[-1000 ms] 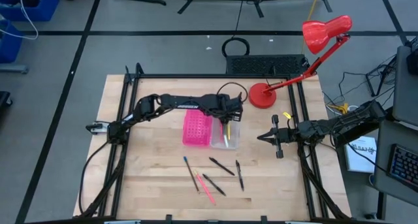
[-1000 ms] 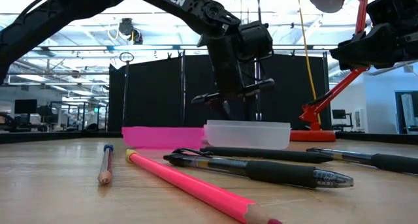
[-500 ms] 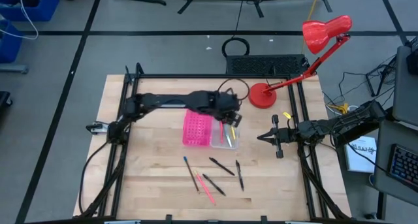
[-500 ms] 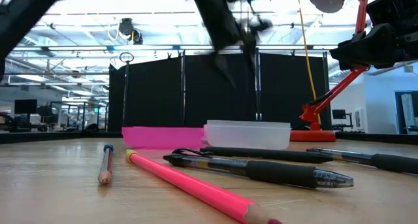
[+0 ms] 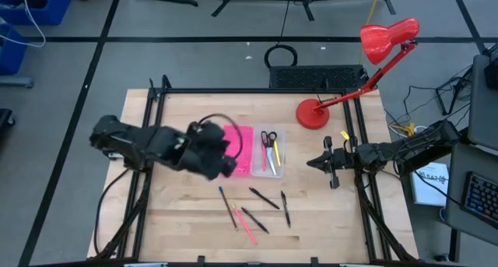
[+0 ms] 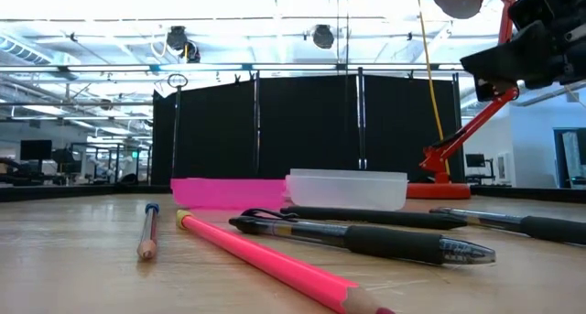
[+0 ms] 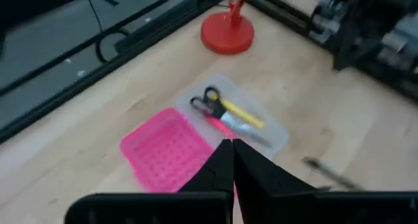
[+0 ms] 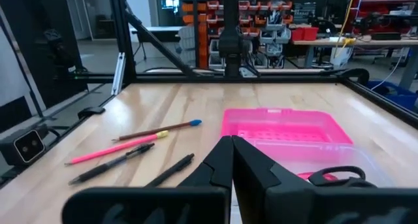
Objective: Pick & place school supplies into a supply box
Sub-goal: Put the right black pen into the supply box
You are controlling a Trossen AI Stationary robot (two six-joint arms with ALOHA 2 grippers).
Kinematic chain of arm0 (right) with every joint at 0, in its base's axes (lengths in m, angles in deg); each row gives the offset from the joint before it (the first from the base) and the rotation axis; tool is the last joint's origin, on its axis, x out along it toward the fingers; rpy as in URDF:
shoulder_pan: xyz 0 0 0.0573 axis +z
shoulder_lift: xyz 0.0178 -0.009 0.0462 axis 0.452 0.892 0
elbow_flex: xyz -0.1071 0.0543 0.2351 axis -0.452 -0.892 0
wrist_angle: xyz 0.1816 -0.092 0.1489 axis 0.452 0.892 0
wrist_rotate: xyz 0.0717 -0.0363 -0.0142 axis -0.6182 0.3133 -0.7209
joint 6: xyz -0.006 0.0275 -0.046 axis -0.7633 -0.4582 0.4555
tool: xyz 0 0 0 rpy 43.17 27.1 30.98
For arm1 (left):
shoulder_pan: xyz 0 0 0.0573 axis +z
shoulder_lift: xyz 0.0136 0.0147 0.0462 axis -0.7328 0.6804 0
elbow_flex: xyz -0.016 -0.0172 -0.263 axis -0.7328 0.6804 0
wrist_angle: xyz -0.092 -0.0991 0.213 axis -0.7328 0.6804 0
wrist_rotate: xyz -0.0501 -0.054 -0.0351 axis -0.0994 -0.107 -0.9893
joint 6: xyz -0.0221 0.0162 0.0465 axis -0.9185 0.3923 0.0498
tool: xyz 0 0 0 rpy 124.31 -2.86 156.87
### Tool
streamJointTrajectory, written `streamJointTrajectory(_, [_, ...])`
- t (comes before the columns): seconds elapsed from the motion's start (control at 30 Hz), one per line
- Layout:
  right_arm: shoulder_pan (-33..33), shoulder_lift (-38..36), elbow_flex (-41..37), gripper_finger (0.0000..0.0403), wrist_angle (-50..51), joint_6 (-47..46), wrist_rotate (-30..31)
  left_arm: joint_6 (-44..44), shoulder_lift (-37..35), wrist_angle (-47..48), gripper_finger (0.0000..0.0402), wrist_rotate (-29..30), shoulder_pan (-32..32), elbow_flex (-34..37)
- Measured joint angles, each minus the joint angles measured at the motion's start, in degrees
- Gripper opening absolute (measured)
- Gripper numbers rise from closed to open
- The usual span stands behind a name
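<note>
The clear supply box (image 5: pixel 268 152) rests flat on the table beside a pink dotted tray (image 5: pixel 243 146). In it lie black-handled scissors (image 7: pixel 204 100), a yellow pencil (image 7: pixel 241 113) and a pink-red pen. Several other pens and pencils (image 5: pixel 253 209) lie on the wood nearer the front edge, among them a pink pencil (image 6: pixel 265 264) and black pens (image 6: pixel 366 239). My left gripper (image 5: pixel 226 164) hangs shut and empty above the pink tray's left side. My right gripper (image 5: pixel 311 163) waits shut at the right of the box, off the table top.
A red desk lamp (image 5: pixel 315 113) stands at the far right corner, its head (image 5: pixel 387 38) reaching beyond the table. Black frame rails (image 5: pixel 148 166) run along both side edges. Bare wood lies at the near left and between the box and the right rail.
My left gripper has risen from just above the supply box and swung back toward the table's left edge, leaving the low view. The scissors and pencils in the box, covered before by the arm, now show from above. The loose pens have not moved.
</note>
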Motion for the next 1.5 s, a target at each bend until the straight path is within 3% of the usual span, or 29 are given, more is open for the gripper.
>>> streamJointTrajectory(0.17, [0.0, -0.01, 0.0, 0.0, -1.73, 2.21, -1.73, 7.31, -7.62, -8.52, 0.0005, 8.64, -6.61, 13.01])
streamJointTrajectory(0.27, [0.0, 0.04, 0.0, 0.0, -3.19, 3.18, -5.89, 18.69, -13.62, -19.7, 0.0006, 8.06, -8.34, 23.3])
streamJointTrajectory(0.6, [0.02, 0.08, 0.0, 0.0, -4.69, 3.46, -7.48, 59.02, -34.2, -58.94, 0.0004, -19.11, -4.73, 55.65])
streamJointTrajectory(0.7, [0.02, 0.11, -0.01, 0.0, -4.64, 2.83, -7.48, 67.37, -40.46, -68.41, 0.0005, -23.69, -1.39, 62.68])
streamJointTrajectory(0.8, [0.02, 0.46, -0.01, 0.0, -3.97, 2.36, -7.45, 69.22, -46.11, -71.83, 0.0003, -25.43, 4.1, 67.76])
streamJointTrajectory(1.0, [0.02, 0.69, -0.01, 0.0, -5.34, 1.9, -7.38, 67.85, -56.53, -75.63, 0.0003, -36.0, 11.21, 78.28])
streamJointTrajectory(1.13, [0.02, 0.71, -0.01, 0.0, -5.34, 0.0, -7.33, 70.6, -61.74, -77.3, 0.0007, -36.99, 13.63, 84.69])
streamJointTrajectory(1.27, [0.02, 0.71, -0.01, 0.0, -5.06, -0.7, -7.15, 74.64, -66.03, -78.54, 0.0003, -37.28, 17.1, 89.43])
streamJointTrajectory(1.4, [0.0, 0.7, -0.01, 0.0, -6.62, -1.11, -6.99, 74.29, -69.33, -79.05, 0.0007, -42.43, 21.23, 93.06])
streamJointTrajectory(1.5, [0.0, 0.69, -0.01, 0.0, -8.39, -1.11, -7.0, 72.3, -72.27, -74.25, 0.0004, -45.04, 23.22, 93.55])
